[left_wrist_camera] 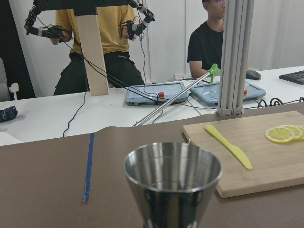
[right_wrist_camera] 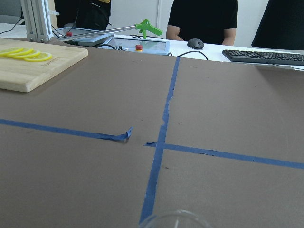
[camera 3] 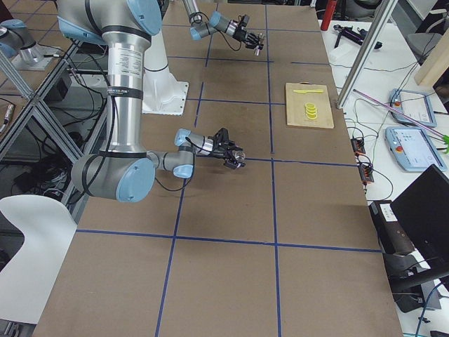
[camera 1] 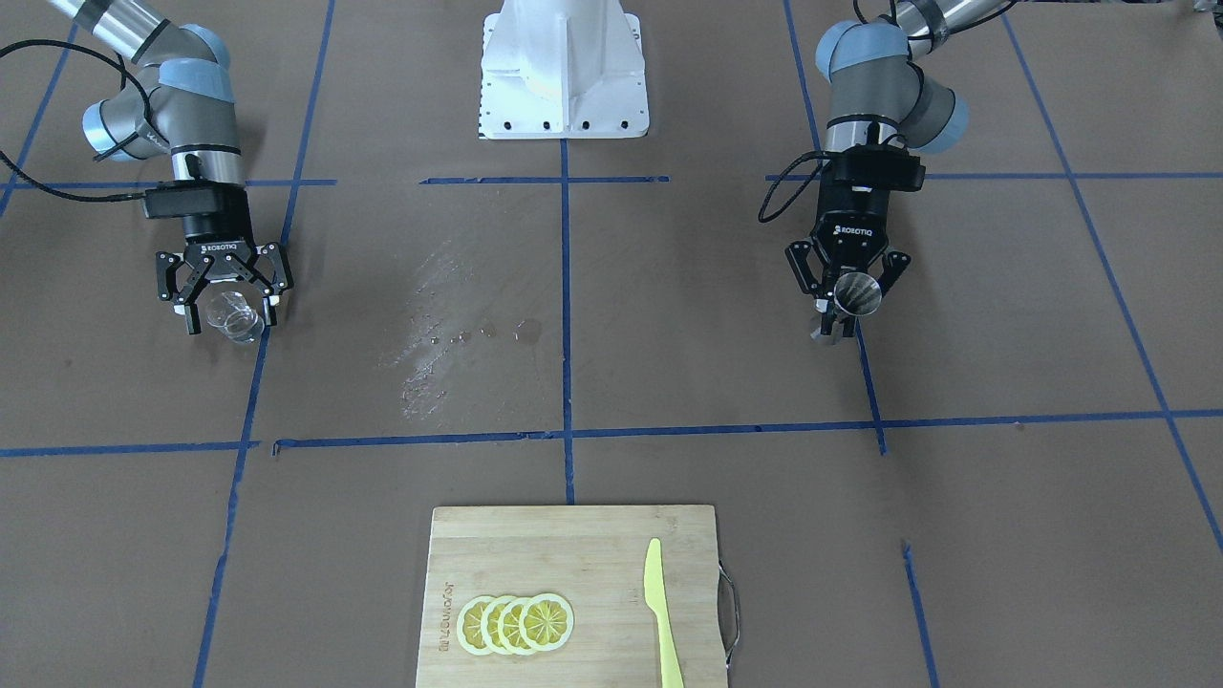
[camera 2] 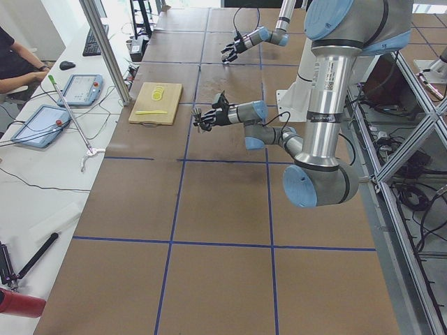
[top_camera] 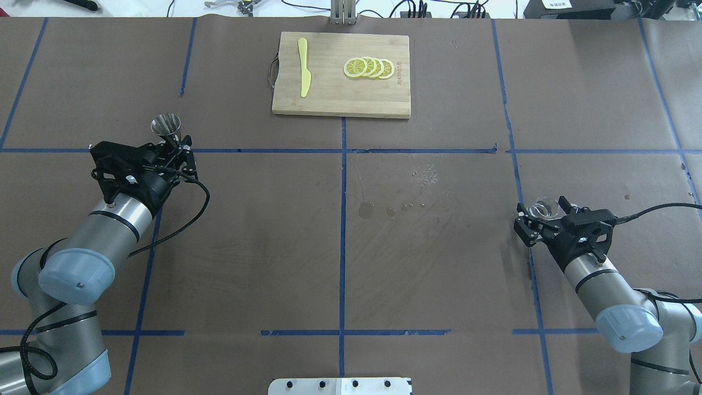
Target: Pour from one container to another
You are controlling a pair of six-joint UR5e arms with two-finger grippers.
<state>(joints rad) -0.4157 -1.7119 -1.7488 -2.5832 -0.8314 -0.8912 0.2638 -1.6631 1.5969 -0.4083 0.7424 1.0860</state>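
Observation:
The steel jigger (camera 1: 855, 293) stands upright between the fingers of my left gripper (camera 1: 841, 320), which is shut on its waist. From overhead the jigger (top_camera: 166, 127) shows just beyond the left gripper (top_camera: 174, 144), on the table's left half. In the left wrist view its open upper cone (left_wrist_camera: 172, 178) fills the lower middle. The clear glass cup (camera 1: 234, 315) sits inside my right gripper (camera 1: 232, 320), whose fingers are open around it. Overhead, the cup (top_camera: 544, 208) is at the right gripper (top_camera: 543, 216), far right. Only its rim (right_wrist_camera: 175, 219) shows in the right wrist view.
A bamboo cutting board (top_camera: 384, 101) lies at the far middle edge with lemon slices (top_camera: 368, 67) and a yellow knife (top_camera: 304, 74) on it. Wet marks (top_camera: 390, 211) spot the brown table between the arms. The white robot base (camera 1: 564, 67) stands at the near side.

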